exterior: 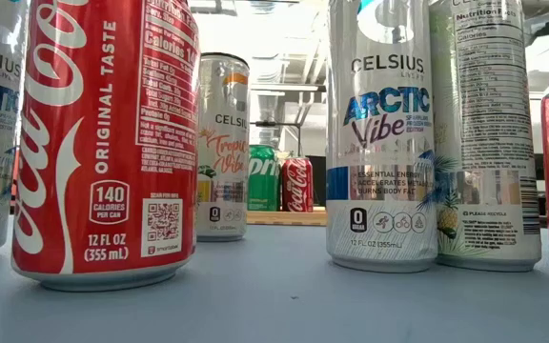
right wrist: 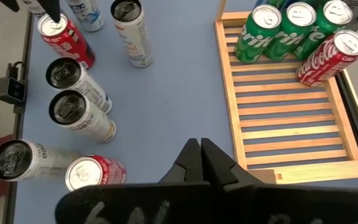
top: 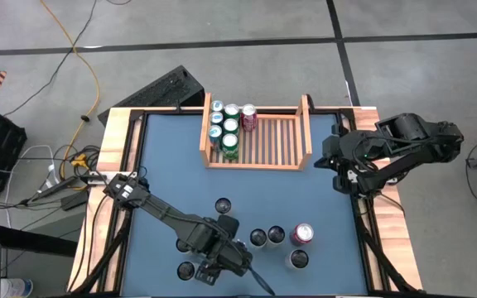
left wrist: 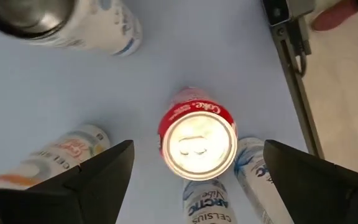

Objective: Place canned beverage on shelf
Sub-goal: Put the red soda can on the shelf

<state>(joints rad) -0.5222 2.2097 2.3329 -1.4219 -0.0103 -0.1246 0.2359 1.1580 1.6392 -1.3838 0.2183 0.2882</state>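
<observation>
1. My landmark is the shelf (top: 259, 139), a light-brown wooden rack with a slatted base and raised side boards, standing at the far middle of the blue table (top: 321, 199). Everything below is placed against it.

2. Already stocked in its far-left corner are a short row of blue-and-silver cans and a short row of green Sprite cans (top: 229, 132), with one red Coca-Cola can (top: 249, 117) at the far end of the next row. They seem packed tight from that corner so the remaining slats stay free for more rows.

3. The loose cans stand upright in a cluster well in front of the shelf, near the table's front edge. Upright makes sense, since each can be taken round its side wall from above.

4. The left gripper (left wrist: 191, 171) hangs over that cluster with its jaws spread wide and holding nothing. I judge it is lining up for a pick.

5. The can I take as the target, a red Coca-Cola can with a silver lid (left wrist: 197, 142), stands well short of the shelf. In the left wrist view it sits between the two dark fingers (left wrist: 98, 174), roughly centred in the gap and clear of both. White Celsius cans (left wrist: 207, 202) crowd just beside it, so the descent needs care.

6. The right gripper (right wrist: 201, 158) waits beside the shelf's right side board, jaws pressed together and empty, clear of the left arm's work.
</observation>
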